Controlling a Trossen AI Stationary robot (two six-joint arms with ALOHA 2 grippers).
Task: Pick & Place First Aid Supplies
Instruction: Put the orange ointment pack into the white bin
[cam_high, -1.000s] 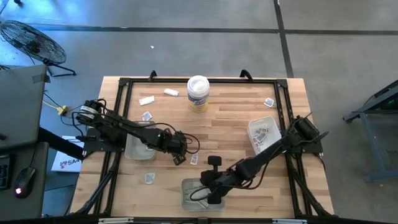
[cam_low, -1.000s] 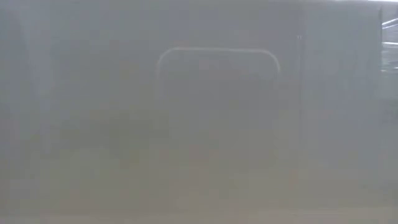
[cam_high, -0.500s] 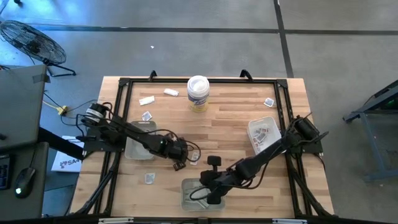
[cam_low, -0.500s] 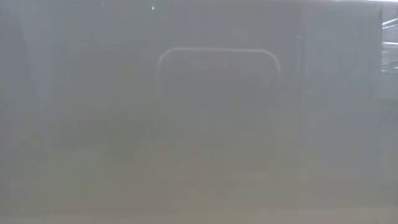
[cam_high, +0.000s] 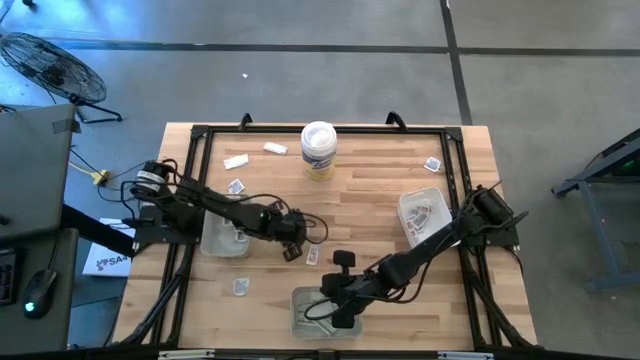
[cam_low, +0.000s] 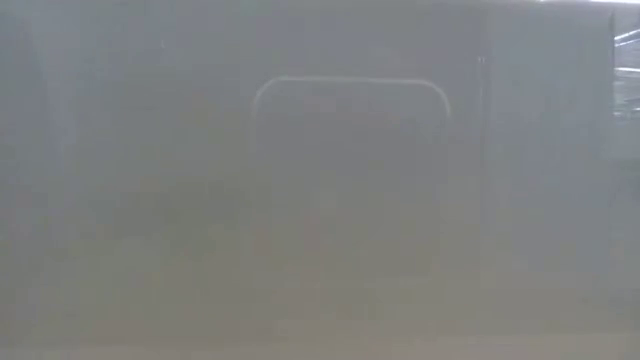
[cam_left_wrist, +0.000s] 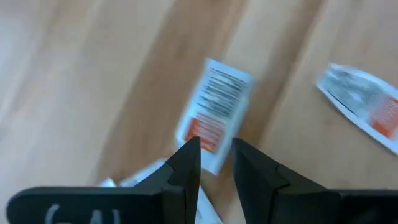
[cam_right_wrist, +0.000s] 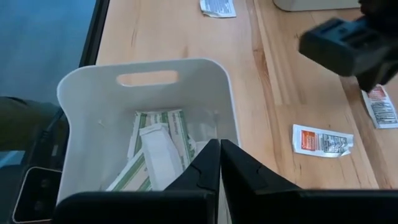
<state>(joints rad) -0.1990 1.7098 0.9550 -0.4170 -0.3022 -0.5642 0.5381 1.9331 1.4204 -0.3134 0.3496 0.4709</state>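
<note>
The left gripper (cam_left_wrist: 216, 163) has swung back over a red-printed packet (cam_left_wrist: 214, 113) lying on the desk (cam_high: 380, 180), fingers part-open and empty, while the right gripper (cam_right_wrist: 220, 163), shut, hovers over its tray (cam_right_wrist: 93, 87).

The right gripper (cam_right_wrist: 220, 163) is seen at the bottom centre of the frame, its two dark fingers pressed together above a white bin (cam_right_wrist: 81, 106) with a slot handle. Inside the bin, several narrow green-and-white strip wrappers (cam_right_wrist: 155, 152) are piled. On the wooden table (cam_right_wrist: 174, 31), a red-and-white packet (cam_right_wrist: 322, 141) is seen at centre right, another packet (cam_right_wrist: 217, 7) at the top edge, and a blurred dark gripper (cam_right_wrist: 348, 46) at upper right.
</note>
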